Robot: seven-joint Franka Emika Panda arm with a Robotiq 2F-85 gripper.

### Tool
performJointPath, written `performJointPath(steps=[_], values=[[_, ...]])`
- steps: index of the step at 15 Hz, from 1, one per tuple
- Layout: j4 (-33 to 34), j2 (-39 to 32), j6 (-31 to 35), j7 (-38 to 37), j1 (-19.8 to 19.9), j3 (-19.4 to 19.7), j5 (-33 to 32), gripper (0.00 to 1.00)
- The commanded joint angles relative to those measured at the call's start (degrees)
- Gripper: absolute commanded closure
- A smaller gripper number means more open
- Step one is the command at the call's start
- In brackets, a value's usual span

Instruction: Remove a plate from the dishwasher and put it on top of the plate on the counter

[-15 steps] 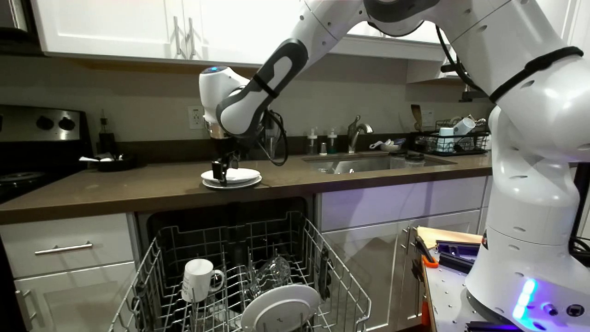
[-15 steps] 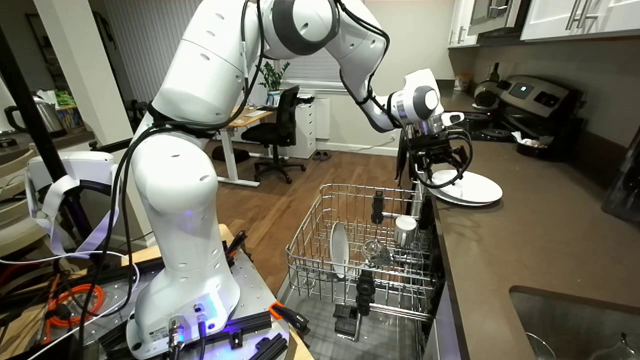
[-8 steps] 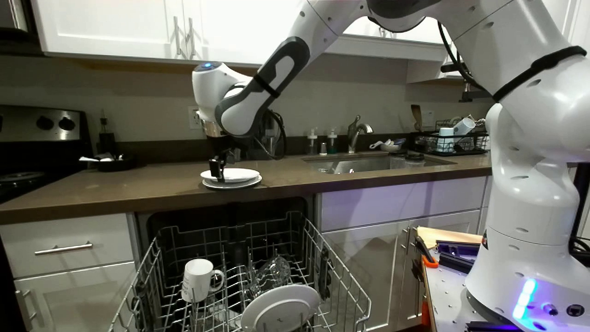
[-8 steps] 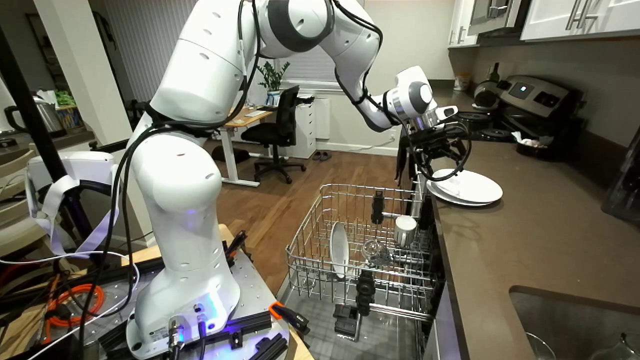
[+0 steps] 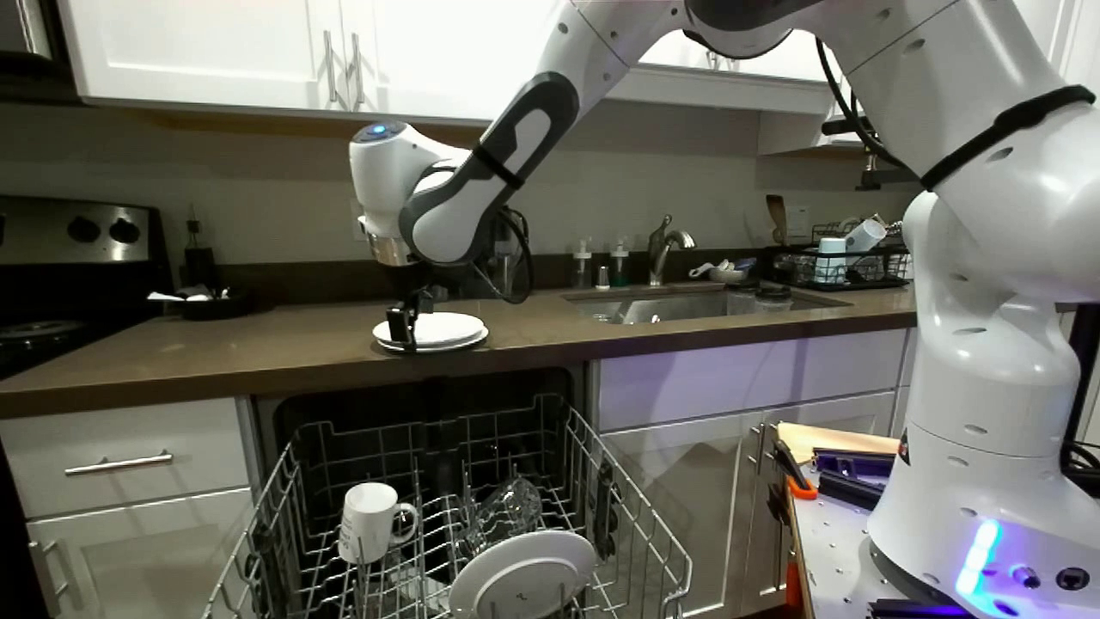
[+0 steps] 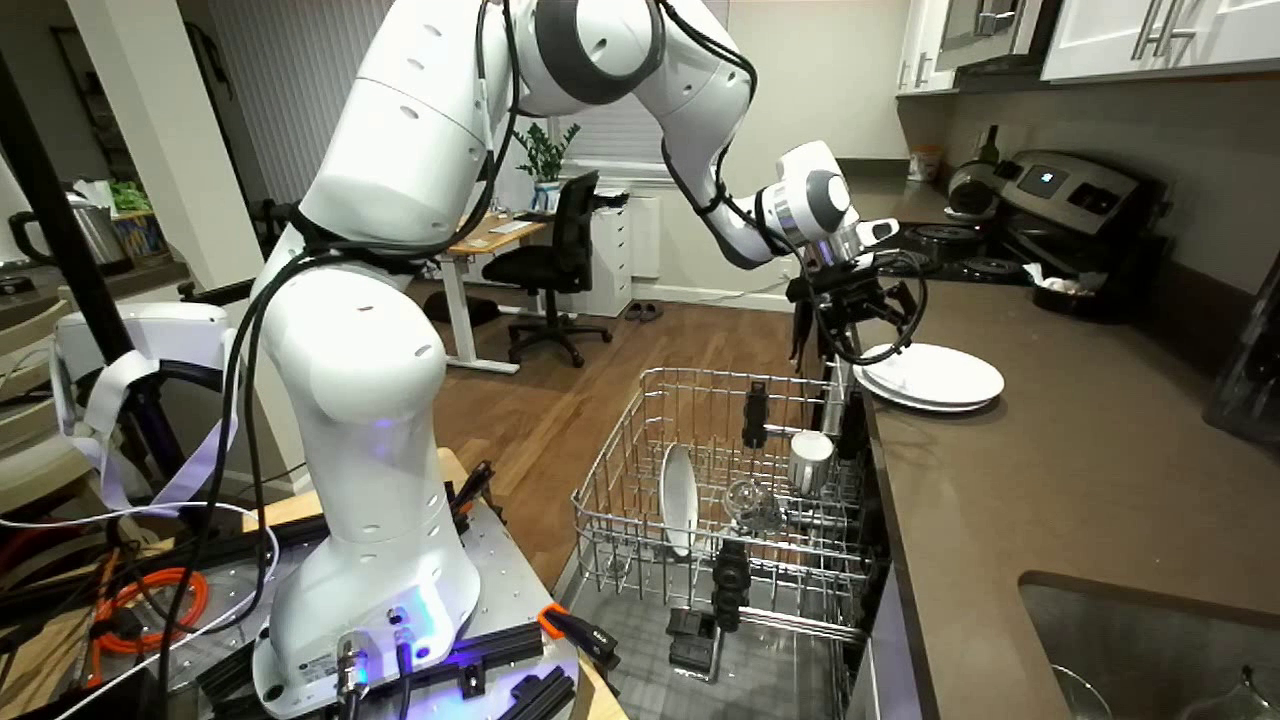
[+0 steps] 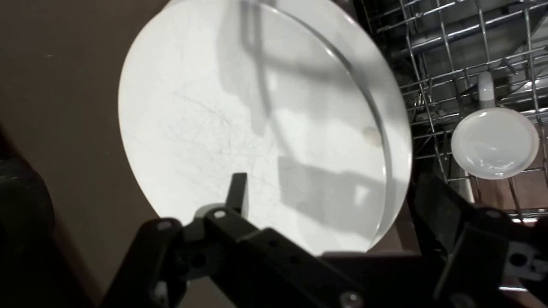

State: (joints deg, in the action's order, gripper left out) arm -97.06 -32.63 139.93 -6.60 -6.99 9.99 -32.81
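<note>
Two white plates are stacked on the brown counter. The upper plate (image 5: pixel 449 327) lies flat on the lower plate (image 5: pixel 473 343), slightly off-centre. The wrist view shows the upper plate (image 7: pixel 184 115) with the lower plate's rim (image 7: pixel 398 141) sticking out beside it. My gripper (image 5: pixel 404 328) is at the plates' near-left edge. In the wrist view my gripper (image 7: pixel 338 199) has its fingers wide apart, one over the upper plate and one beyond the rim, holding nothing. Another white plate (image 5: pixel 524 574) stands in the dishwasher rack (image 5: pixel 627 507); it also shows in an exterior view (image 6: pixel 678 500).
A white mug (image 5: pixel 368 522) and a clear glass (image 5: pixel 513 509) sit in the pulled-out rack, below the counter edge. The sink (image 5: pixel 679 305) and faucet (image 5: pixel 660 249) lie along the counter. A black dish (image 5: pixel 215 304) stands near the stove.
The upper plate was raised at the gripper's side and now lies flat on the lower one. My gripper has let go of it and shifted a little off its edge, leftward in both exterior views.
</note>
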Motion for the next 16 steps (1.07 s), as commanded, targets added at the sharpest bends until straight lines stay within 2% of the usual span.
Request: performJointPath(steps=[1, 6, 10, 13, 16], values=[[-3.97, 3.08, 0.94, 1.93, 1.22, -2.28, 2.18, 0.0], [-11.92, 9.52, 1.03, 4.83, 1.64, -5.14, 6.02, 0.0], [-21.85, 19.15, 0.3, 7.65, 2.24, -7.3, 9.23, 0.0], [-29.58, 27.5, -1.29, 13.45, 3.83, -9.82, 16.22, 0.0], [-35.17, 34.74, -5.12, 22.27, 4.78, -11.18, 26.87, 0.0]])
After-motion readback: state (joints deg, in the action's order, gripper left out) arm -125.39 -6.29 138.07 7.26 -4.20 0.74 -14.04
